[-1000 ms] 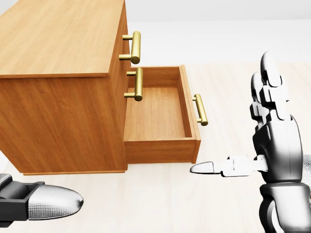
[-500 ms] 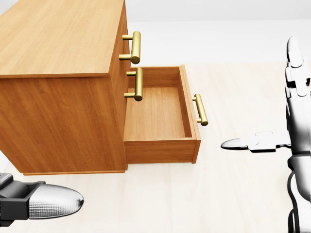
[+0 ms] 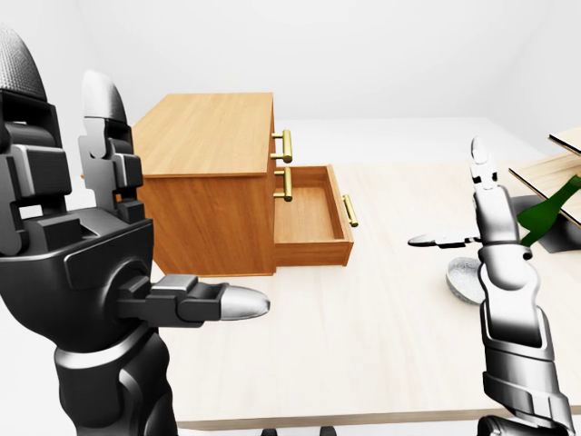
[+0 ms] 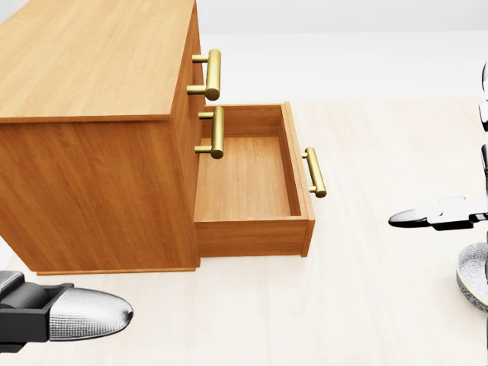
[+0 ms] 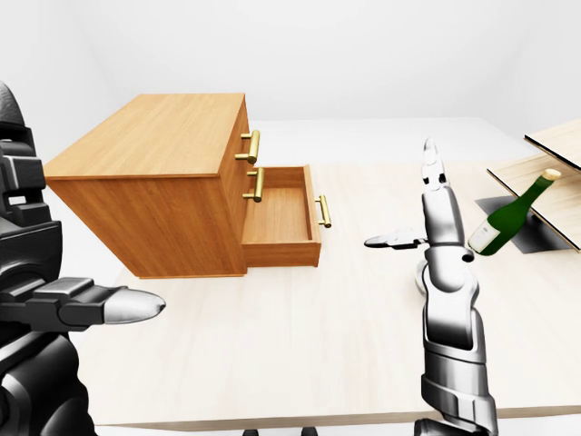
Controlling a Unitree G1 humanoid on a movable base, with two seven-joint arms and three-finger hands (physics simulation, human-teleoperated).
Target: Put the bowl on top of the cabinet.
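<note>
Fig.: bowl (image 3: 461, 278) on bench (image 3: 363, 345), right of cabinet (image 3: 209, 173), well apart. R. hand (image 3: 490, 227) upright near bowl, fingers (image 3: 478, 168) spread, prob. lining up to grasp. L. hand (image 3: 82, 245) also open, empty.

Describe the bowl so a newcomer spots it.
In the left-eye view, look right from the wooden cabinet with its open drawer across the pale tabletop. Partly hidden by the wrist of the right hand sits a grey speckled bowl, round, unlike the leaning green bottle further right.
</note>
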